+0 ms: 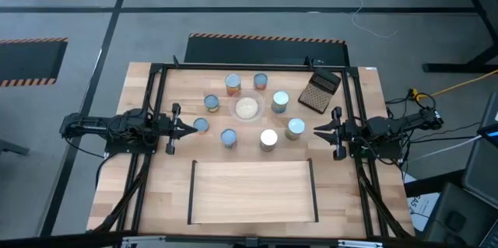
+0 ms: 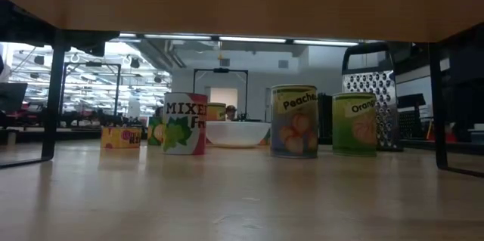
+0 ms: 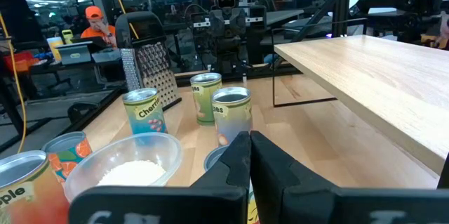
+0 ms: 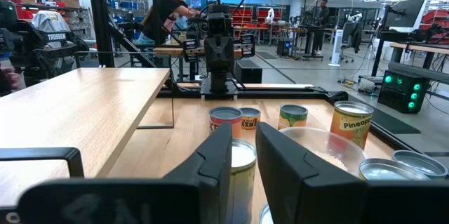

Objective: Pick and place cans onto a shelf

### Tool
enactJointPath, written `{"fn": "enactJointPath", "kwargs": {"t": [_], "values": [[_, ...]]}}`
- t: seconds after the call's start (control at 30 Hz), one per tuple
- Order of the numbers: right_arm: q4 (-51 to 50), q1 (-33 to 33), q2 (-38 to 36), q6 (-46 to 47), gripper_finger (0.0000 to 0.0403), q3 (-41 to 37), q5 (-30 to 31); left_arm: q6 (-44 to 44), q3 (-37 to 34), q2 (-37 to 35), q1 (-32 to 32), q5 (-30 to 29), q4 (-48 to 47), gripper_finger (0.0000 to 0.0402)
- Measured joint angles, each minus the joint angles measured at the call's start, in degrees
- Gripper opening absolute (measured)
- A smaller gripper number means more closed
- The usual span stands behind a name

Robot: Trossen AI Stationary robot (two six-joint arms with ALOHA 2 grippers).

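- Left gripper (image 1: 189, 129): at the table's left edge, fingers pressed together with nothing between them. The tip points inward and sits just beside a pale-blue-topped can (image 1: 201, 125).
- Right gripper (image 1: 319, 130): at the table's right edge, pointing inward, fingers parted by a narrow gap. Nothing is held. Its tip is near the can (image 1: 295, 127) on the right of the group.
- Cans: eight stand upright on the table (image 1: 366, 108), ringed around a clear bowl (image 1: 247, 109) of pale grains. Two are at the far side, two on the left, two on the right, two on the near side. One near can has a white top (image 1: 268, 138).
- Shelf (image 1: 254, 190): a light-wood board with black bar edging, at the near side of the table, apart from the cans. No can is on it.
- Low view: labelled cans stand on the table; one reads "Peaches" (image 2: 294, 120), and another begins "MIXED" (image 2: 185, 123).
- Grater (image 1: 320, 91): dark gridded block standing upright at the far right of the table, beyond the cans.
- Background: a person (image 4: 165, 10) is working at a bench beyond the table.
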Motion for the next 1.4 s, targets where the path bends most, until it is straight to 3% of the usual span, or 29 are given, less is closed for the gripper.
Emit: {"fn": "enactJointPath", "kwargs": {"t": [0.67,0.93,1.4], "values": [[0.02,0.01,0.0,0.0,0.0071,0.0,0.01,0.02,-0.05,0.0,0.0,0.02,0.66,0.0],[0.01,0.01,0.02,0.0,0.0071,0.0,0.01,-0.01,-0.05,0.02,0.0,0.02,6.0,0.0002],[0.02,0.01,0.0,0.0,0.0071,0.0,0.03,-3.45,-0.03,0.0,0.01,0.12,8.75,0.0112]]}}
